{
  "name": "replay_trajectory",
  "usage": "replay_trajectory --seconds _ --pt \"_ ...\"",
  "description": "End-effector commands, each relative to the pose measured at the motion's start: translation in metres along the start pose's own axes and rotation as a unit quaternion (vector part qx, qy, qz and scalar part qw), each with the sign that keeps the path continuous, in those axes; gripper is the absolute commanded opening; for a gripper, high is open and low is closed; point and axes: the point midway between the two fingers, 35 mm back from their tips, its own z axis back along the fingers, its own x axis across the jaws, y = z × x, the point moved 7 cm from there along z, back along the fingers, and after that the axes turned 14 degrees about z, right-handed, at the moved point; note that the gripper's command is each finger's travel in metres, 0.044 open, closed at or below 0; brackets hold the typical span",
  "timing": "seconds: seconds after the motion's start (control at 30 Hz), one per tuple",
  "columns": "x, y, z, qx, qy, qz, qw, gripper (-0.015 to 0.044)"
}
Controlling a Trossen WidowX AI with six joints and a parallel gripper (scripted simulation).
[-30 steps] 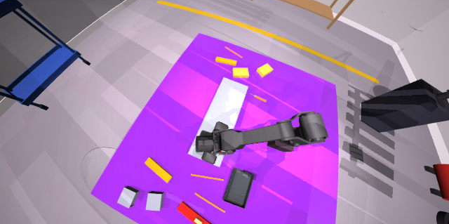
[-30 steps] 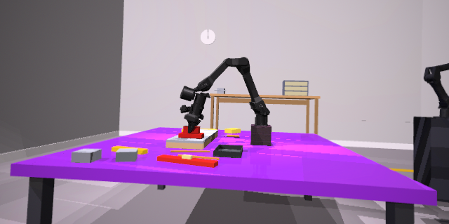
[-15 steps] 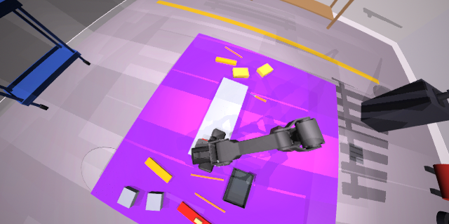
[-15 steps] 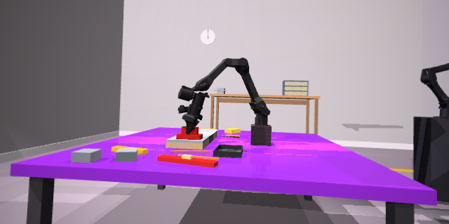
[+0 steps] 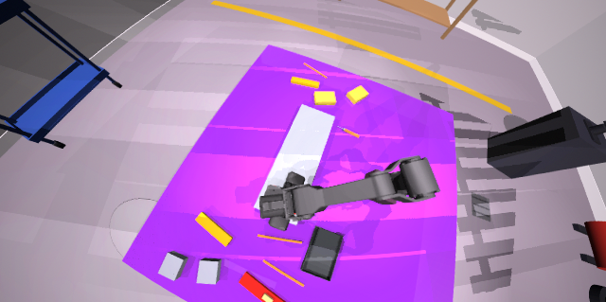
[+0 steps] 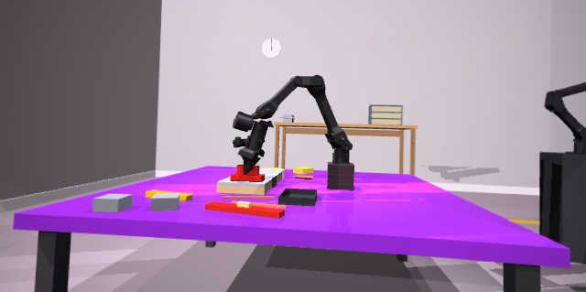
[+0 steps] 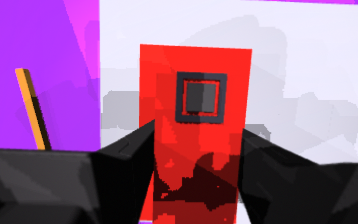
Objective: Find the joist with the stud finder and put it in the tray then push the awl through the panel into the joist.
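Red plastic-looking stud finder (image 6: 247,176) (image 7: 196,60) with a dark square window on top: clamped between the two black fingers of the gripper (image 5: 274,209) (image 6: 247,172) (image 7: 198,142), over the end of the long white-topped floor panel (image 5: 303,143) (image 6: 243,185) (image 7: 320,45) that lies nearer the tray. Contact with the surface looks likely from the side, though I cannot swear to it. Stage, as I judge it: the search for the joist, first item of the procedure. Whether the joist has been located, I cannot tell; the window shows plain dark grey, no signal that I can read. Remaining, by inspection: the shallow black rectangular tray (image 5: 322,253) (image 6: 298,197) has no stud finder in it, so the putting-down is outstanding. The slim awl with orange handle and thin pale tip (image 5: 350,132) lies on the purple table (image 5: 379,250) (image 6: 293,232) (image 7: 40,30), beside the panel toward its far end, not picked up. No hole noted in the part of the panel open to view; the portion under arm and tool is hidden. Estimate: early in the task, with finding perhaps in hand, then stowing, fetching and the single straight push all to come.
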Motion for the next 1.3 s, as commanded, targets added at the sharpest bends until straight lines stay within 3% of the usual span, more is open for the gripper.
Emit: replay_trajectory --seconds 0.0,1.27 --pt "-0.015 0.004 -0.001 0.003 0.003 -0.001 1.0 0.0" --pt "-0.129 0.033 0.0 0.004 0.008 0.0 1.0 0.0"
